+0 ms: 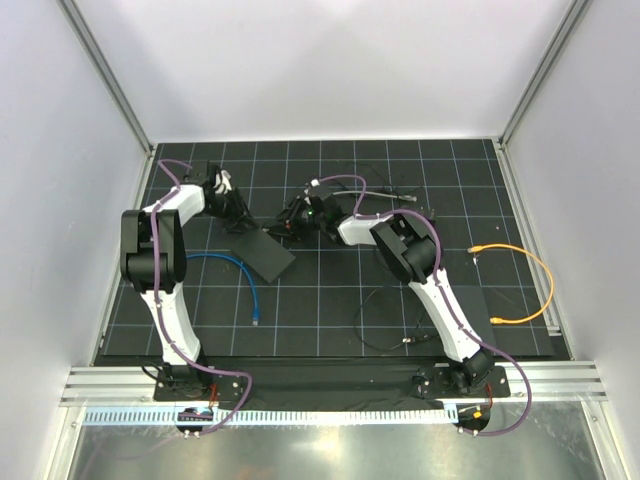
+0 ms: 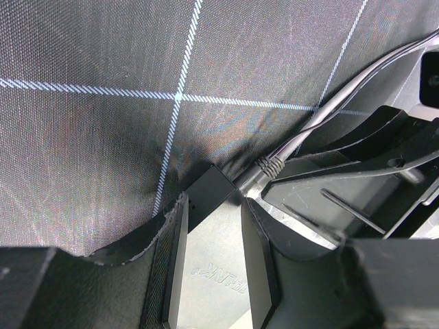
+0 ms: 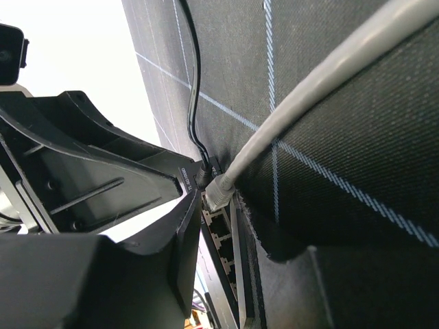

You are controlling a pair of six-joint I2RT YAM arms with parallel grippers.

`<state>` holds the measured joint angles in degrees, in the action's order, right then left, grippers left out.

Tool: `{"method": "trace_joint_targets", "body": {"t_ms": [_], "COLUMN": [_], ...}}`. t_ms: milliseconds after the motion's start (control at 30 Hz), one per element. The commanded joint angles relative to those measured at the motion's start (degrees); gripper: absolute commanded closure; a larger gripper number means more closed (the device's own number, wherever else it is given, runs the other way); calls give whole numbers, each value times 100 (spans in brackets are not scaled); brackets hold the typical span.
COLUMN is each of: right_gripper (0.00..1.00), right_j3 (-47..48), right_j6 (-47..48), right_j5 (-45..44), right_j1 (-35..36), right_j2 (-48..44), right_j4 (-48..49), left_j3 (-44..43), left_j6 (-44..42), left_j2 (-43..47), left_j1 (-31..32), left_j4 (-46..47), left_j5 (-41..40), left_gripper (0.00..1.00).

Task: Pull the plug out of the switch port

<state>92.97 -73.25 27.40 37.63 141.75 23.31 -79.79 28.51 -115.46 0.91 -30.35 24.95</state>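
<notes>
**Top view.** Nearest us are the arm bases on the rail at 6 o'clock. Both arms reach in and meet just above centre.
- The left gripper sits at the 10 o'clock corner of the switch, a flat black slab on the mat.
- The right gripper comes at its 1 o'clock edge.
- A blue cable lies loose at 7 o'clock of the switch. An orange cable lies well apart at 3 o'clock.

**Left wrist view.** Nearest are the fingers, both at one corner of the switch. The left one appears to lie by its port edge, the right one over its broad logo face. We read these jaws as part open at the case's corner, not clamped across it. A cable boot meets the case at 1 o'clock.

**Right wrist view.** Nearest is the broad finger at 8 o'clock.
- The plug sits at centre, seated in its port.
- Its grey cable runs off to 2 o'clock. A black lead just beside it runs to 12 o'clock.
- The jaws bracket the plug narrowly. We cannot tell whether the pads bite.

**Method note (our judgement).**
- Close on the plug body, not the grey cable.
- Press the latch tab if there is one.
- Keep the black lead out of the pinch.
- Pull straight along the port axis while the left gripper pins the switch.
</notes>
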Motion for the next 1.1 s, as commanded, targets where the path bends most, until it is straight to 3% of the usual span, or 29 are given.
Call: {"method": "trace_joint_targets", "body": {"t_ms": [0, 567, 667, 900, 1067], "right_gripper": [68, 69, 74, 98, 99], "right_j3": [-146, 11, 55, -182, -481], "right_j6": [48, 92, 92, -13, -197], "right_j5": [-77, -85, -94, -375, -876], "right_j1": [78, 175, 210, 228, 210], "right_j2": [-121, 28, 54, 63, -7], "right_j4": [68, -151, -160, 252, 893], "left_j3": [-37, -19, -19, -28, -2], "left_j6": [49, 58, 58, 58, 58], "left_j2": [24, 32, 32, 15, 15], "left_j1": [24, 24, 32, 76, 85], "left_j4": [29, 11, 11, 11, 3], "left_j5": [159, 168, 151, 159, 133], "left_gripper": [60, 60, 60, 60, 60]}}
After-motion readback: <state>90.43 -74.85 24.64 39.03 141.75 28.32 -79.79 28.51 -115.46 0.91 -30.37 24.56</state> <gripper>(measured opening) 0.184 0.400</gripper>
